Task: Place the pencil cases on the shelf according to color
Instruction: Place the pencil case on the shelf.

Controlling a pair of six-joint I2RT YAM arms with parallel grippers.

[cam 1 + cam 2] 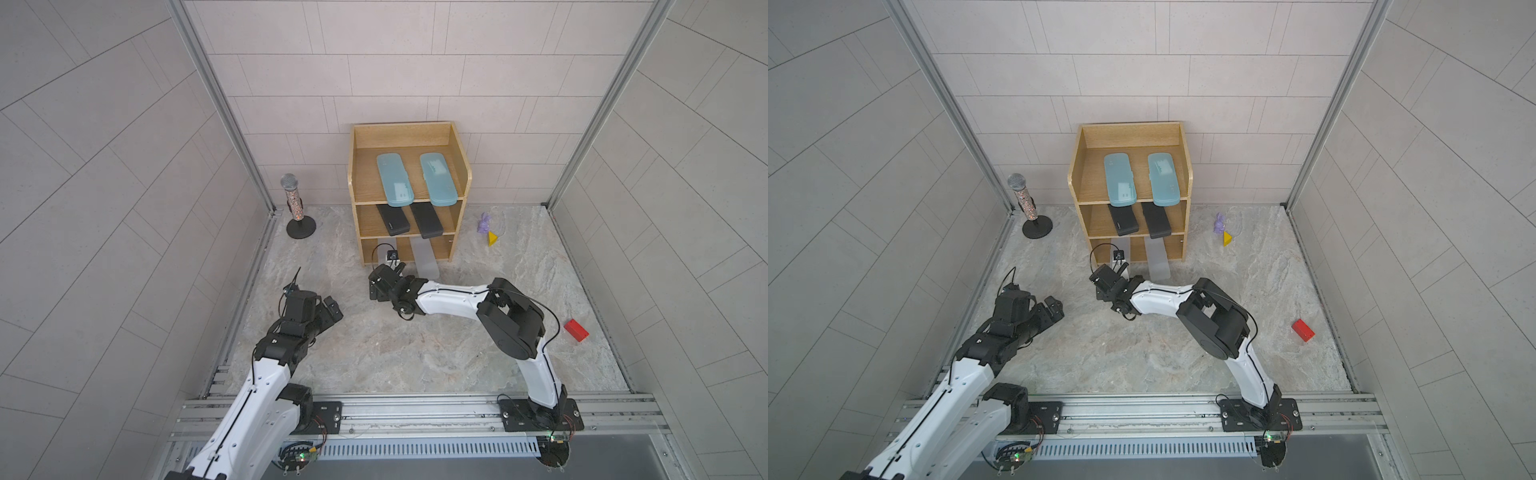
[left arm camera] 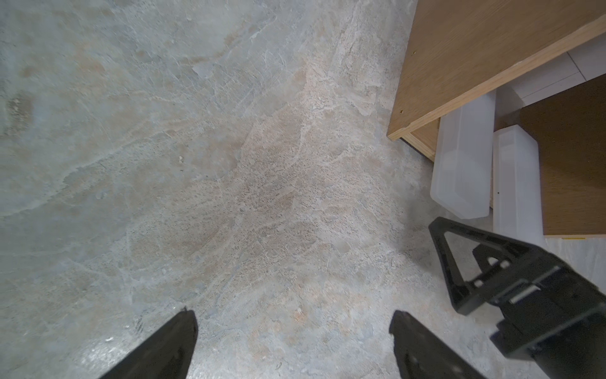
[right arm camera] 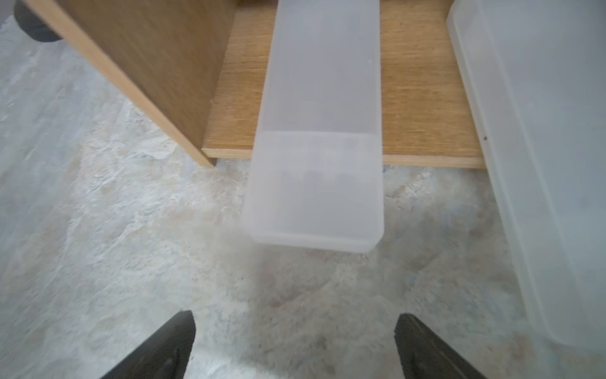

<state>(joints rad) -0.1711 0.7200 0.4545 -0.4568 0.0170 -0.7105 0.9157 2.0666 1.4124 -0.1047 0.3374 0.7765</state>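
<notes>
Top views: high above, looking down at the shelf [image 1: 401, 136], whole scene shared. Wrist views: low, close, facing shelf's bottom tier; both show the frosted cases [image 2: 462, 164].

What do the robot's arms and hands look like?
The left arm and right arm have smooth white shells and chunky black joints. Thin black cables loop along them. The left hand and right hand each have two black pointed fingers; one right finger shows a triangle-shaped hole.
</notes>
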